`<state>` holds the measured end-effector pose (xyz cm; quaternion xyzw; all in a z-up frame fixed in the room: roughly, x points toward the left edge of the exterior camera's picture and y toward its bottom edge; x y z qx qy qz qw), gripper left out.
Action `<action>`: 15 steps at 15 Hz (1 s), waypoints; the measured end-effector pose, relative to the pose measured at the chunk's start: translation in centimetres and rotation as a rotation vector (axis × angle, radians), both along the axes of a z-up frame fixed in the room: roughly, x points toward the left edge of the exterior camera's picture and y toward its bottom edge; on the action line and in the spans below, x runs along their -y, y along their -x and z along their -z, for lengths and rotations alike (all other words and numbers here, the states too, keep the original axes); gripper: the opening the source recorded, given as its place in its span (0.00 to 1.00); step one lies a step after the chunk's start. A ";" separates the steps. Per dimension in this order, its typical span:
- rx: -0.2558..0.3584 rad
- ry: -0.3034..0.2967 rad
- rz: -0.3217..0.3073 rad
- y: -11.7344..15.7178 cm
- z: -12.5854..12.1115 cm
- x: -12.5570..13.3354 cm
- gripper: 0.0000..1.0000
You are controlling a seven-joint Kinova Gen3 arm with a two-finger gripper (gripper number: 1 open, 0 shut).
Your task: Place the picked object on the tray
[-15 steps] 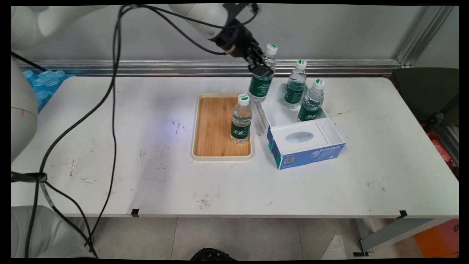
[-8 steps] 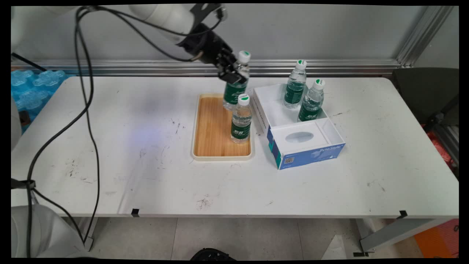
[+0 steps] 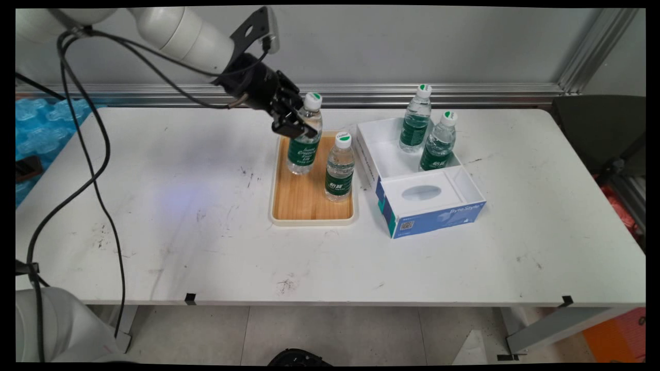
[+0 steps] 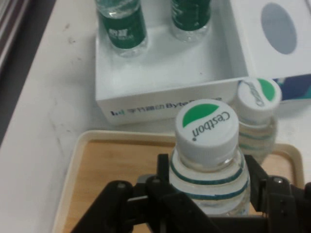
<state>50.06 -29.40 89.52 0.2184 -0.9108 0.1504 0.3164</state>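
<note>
While the arm reaches in from the upper left of the main view, this is how things sit.

Gripper: the black two-finger gripper [image 3: 290,125] is closed around a clear plastic water bottle with a green label and a white cap [image 3: 303,136], holding it just under the neck.

Held bottle: it is near the top middle of the main view, over the far end of the tan wooden tray with a cream rim [image 3: 275,206]. Its cap leans a little to the right, and its long side runs almost straight up and down.

Gap under it: I cannot tell if its bottom touches the tray or hangs just above it.

Second bottle: another clear green-label bottle [image 3: 339,167] stands upright on the tray, just beside the held one, to its lower right.

Box: a white and blue cardboard box [image 3: 438,214] sits right of the tray, with two more green-label bottles [image 3: 415,119] standing at its far end.

Hidden: in the hand view the gripper's linkage covers the lower half of the held bottle [image 4: 208,150].
</note>
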 end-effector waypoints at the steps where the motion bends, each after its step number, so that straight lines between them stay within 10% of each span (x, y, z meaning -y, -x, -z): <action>1: -0.003 -0.002 0.005 -0.1 0.2 -0.3 0.00; 15: -0.041 -0.009 0.105 -1.9 4.9 -2.5 0.00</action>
